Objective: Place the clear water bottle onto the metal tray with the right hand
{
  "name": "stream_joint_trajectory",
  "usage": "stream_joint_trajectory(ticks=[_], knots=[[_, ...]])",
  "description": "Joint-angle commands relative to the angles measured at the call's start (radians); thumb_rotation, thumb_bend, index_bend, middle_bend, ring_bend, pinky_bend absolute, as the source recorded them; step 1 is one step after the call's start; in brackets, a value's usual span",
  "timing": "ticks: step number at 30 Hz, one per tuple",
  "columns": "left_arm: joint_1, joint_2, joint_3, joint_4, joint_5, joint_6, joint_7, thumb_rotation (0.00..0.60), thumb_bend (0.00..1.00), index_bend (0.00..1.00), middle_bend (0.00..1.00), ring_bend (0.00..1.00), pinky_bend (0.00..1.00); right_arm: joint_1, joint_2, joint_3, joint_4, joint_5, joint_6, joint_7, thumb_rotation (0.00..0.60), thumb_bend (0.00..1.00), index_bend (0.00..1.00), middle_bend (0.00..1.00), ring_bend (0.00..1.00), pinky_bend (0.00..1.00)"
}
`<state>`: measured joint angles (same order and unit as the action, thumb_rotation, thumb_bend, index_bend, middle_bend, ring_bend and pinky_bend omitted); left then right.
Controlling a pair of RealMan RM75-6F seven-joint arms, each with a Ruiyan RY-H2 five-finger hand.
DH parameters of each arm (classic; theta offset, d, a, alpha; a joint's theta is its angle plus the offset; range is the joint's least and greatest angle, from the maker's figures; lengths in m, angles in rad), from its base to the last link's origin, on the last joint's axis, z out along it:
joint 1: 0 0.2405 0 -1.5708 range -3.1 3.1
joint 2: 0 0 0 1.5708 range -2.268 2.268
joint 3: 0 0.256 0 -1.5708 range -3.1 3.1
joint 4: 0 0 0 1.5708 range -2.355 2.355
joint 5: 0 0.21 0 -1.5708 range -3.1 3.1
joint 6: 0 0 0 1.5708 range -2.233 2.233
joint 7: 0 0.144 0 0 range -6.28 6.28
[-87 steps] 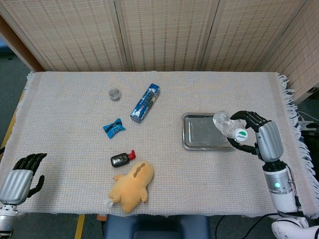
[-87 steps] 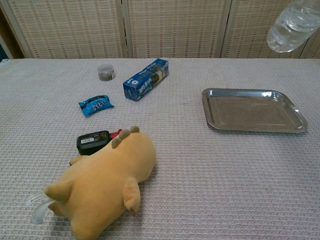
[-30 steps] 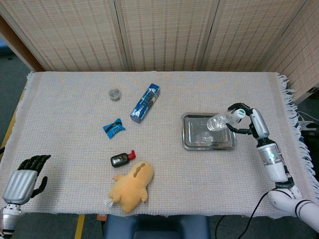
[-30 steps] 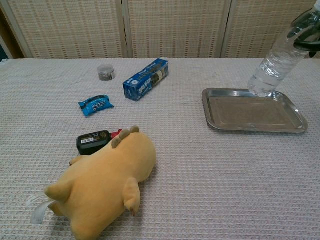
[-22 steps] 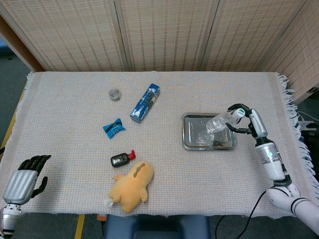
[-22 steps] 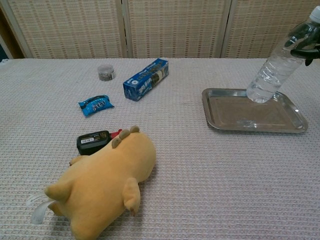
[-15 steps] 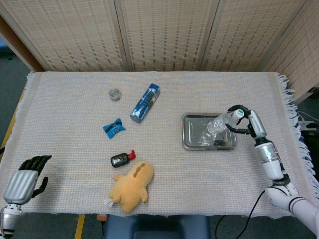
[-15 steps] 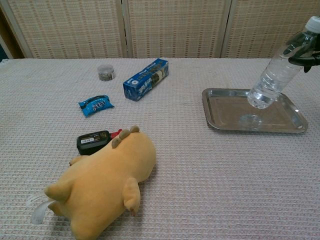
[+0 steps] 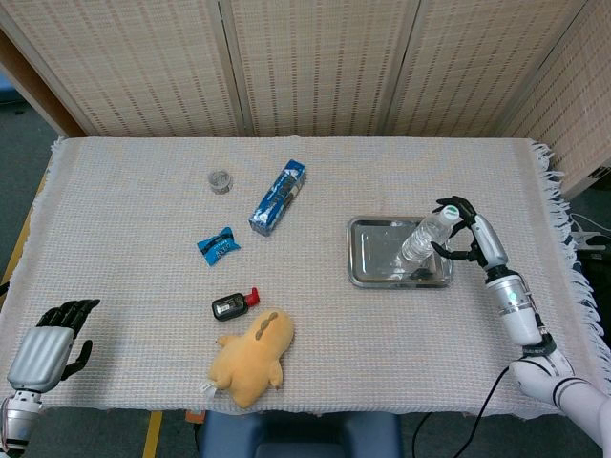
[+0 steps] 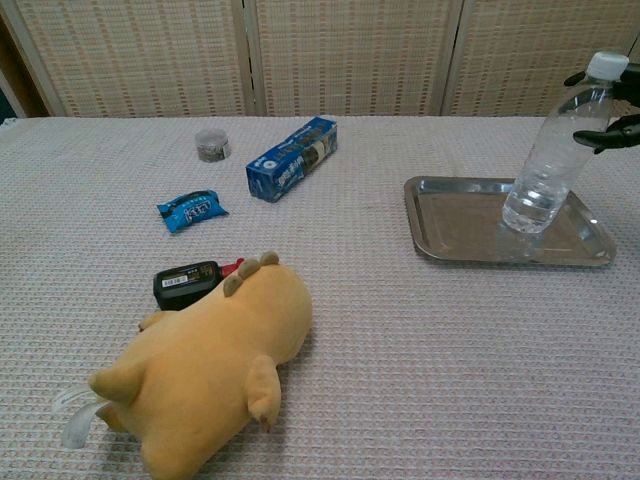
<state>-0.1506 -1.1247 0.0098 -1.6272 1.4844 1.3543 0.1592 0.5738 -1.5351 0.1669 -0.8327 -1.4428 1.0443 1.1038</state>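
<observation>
The clear water bottle (image 9: 421,242) (image 10: 549,165) stands on the right part of the metal tray (image 9: 357,260) (image 10: 422,218), leaning slightly toward my right hand (image 9: 472,235) (image 10: 614,122). That hand sits just right of the bottle's neck. Its fingers are spread, one by the white cap and one lower by the shoulder, without a firm grasp. In the head view my left hand (image 9: 43,343) hangs at the table's near left corner, fingers apart and holding nothing.
A yellow plush toy (image 9: 253,358) lies near the front edge, with a black bottle with a red cap just behind it. A blue snack packet (image 9: 218,244), a blue box (image 9: 278,197) and a small jar (image 9: 221,180) lie further back, left of the tray. The fringed table edge runs right of my right arm.
My right hand brought the bottle down from above the tray's far right corner and stood it on the tray. Its fingers have spread away from the neck.
</observation>
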Motion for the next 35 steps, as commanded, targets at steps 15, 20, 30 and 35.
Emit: stream_joint_trajectory(ticks=[15,20,30,35], knots=[[0.000,0.002,0.000,-0.002,-0.004,-0.001,-0.001,0.600,0.53,0.14,0.15,0.12,0.20,-0.130,0.193,-0.089,-0.290,-0.065,0.172,-0.372,0.600,0.00,0.00,0.00,0.00,0.30],[0.001,0.004,0.003,-0.005,0.002,0.003,-0.004,0.600,0.53,0.14,0.15,0.12,0.20,-0.285,0.308,-0.098,-0.605,0.028,0.351,-0.932,0.600,0.00,0.00,0.00,0.00,0.30],[0.000,0.001,0.002,-0.002,0.001,0.002,0.003,0.600,0.53,0.14,0.15,0.12,0.20,-0.390,0.291,-0.084,-0.717,0.103,0.495,-1.229,0.600,0.00,0.00,0.00,0.00,0.22],[-0.006,-0.003,0.000,0.005,-0.017,-0.018,0.005,0.600,0.53,0.14,0.15,0.12,0.20,-0.385,0.275,-0.094,-0.708,0.105,0.454,-1.275,0.600,0.00,0.00,0.00,0.00,0.20]])
